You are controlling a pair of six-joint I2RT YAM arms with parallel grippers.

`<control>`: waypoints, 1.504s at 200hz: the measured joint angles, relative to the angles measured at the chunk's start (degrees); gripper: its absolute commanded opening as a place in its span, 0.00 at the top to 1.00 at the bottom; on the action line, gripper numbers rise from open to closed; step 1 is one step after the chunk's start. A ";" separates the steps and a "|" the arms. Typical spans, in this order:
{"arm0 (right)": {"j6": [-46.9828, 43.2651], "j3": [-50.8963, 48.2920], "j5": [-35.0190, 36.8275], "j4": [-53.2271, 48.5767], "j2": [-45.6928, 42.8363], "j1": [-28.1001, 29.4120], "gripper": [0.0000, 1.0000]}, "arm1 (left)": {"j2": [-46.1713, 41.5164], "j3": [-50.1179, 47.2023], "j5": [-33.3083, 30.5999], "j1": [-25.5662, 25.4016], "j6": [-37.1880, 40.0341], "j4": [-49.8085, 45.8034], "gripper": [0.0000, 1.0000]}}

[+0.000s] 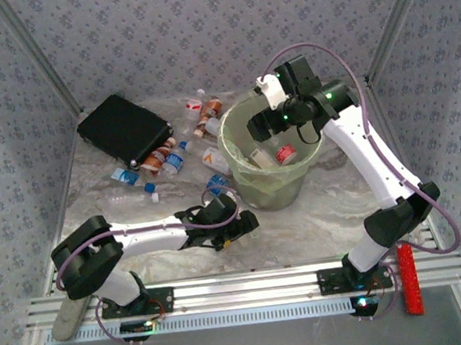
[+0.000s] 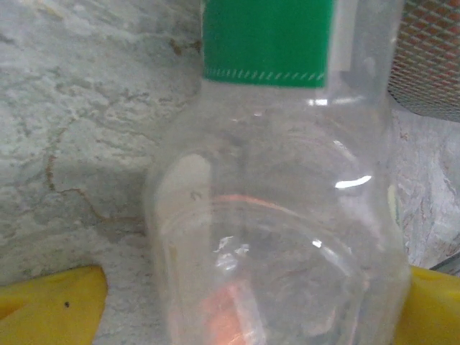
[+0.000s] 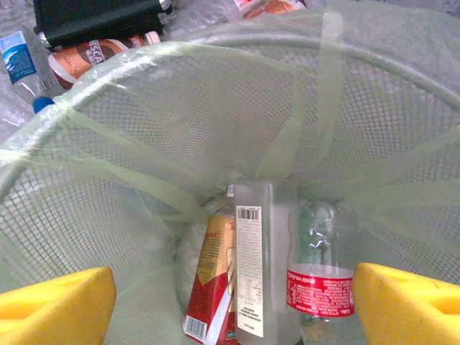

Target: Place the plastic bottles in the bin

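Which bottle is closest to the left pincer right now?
The clear green-labelled bottle, between the yellow fingers of the left pincer; the other loose bottles lie farther off, near the black case.

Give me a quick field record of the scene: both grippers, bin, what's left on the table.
left gripper: open, fingers either side of a clear bottle with a green label, not clamped on it
right gripper: open, empty, above the bin
bin contents: a red-label bottle and two boxes
table: several loose bottles between the bin and the black case
task status: not finished
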 measured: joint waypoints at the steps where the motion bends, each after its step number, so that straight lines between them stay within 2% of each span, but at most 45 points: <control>1: 0.00 0.00 0.00 0.00 0.00 0.00 0.13 | 0.00 0.00 -0.02 0.00 -0.15 -0.02 0.13; 26: 0.02 -0.02 0.02 0.00 -0.07 -0.02 0.13 | 0.11 -0.04 -0.48 -0.13 -0.39 -0.63 0.24; 74: 0.44 -0.26 0.02 1.11 -0.17 -0.02 0.14 | -1.44 -0.07 -2.03 -0.48 -0.24 -2.86 0.36; 127: 3.10 -4.66 -1.03 6.62 -4.31 -1.18 0.15 | -11.82 -0.13 -8.02 0.98 2.21 -10.86 0.42; 157: 5.46 -7.76 -3.23 11.76 -8.61 -2.34 0.14 | -19.93 -0.24 -10.86 5.88 6.29 -16.37 0.48; 186: 7.19 -10.23 -10.56 15.76 -12.09 -4.61 0.13 | -29.20 -0.50 -12.17 13.16 12.55 -20.55 0.51; 210: 8.66 -10.23 -16.24 18.38 -12.41 -5.27 0.12 | -38.10 -0.87 -13.09 18.16 18.10 -20.63 0.58; 234: 10.01 -9.86 -20.17 20.09 -11.80 -3.37 0.11 | -44.57 -1.05 -11.96 22.77 22.77 -17.99 0.64; 264: 11.47 -5.73 -22.25 20.92 -7.76 0.46 0.08 | -45.24 -0.63 -7.41 26.05 27.39 -12.68 0.72; 301: 15.54 -2.03 -24.13 22.45 -2.01 3.39 0.06 | -38.32 2.40 -1.11 26.16 31.30 -6.43 0.87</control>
